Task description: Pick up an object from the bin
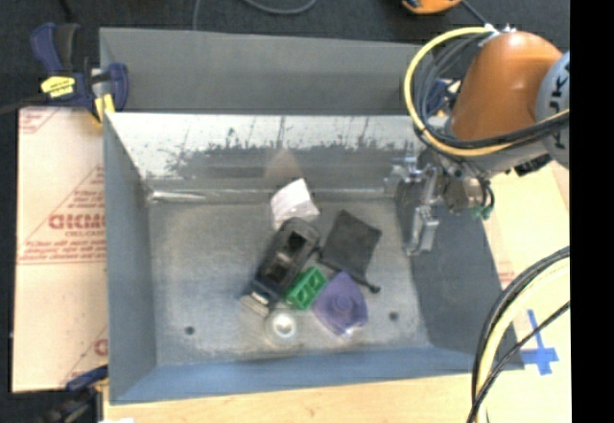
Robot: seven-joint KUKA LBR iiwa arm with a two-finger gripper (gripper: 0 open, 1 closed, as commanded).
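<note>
Right of frame centre: your gripper hangs over bare floor of grey metal bin. You cannot tell how far open it stands; nothing visible in its grasp. Nearest thing is flat black square pad, just left, apart. Heap at lower centre: black boxy device, green plastic block, purple lump, white crumpled piece, pale round cap.
</note>
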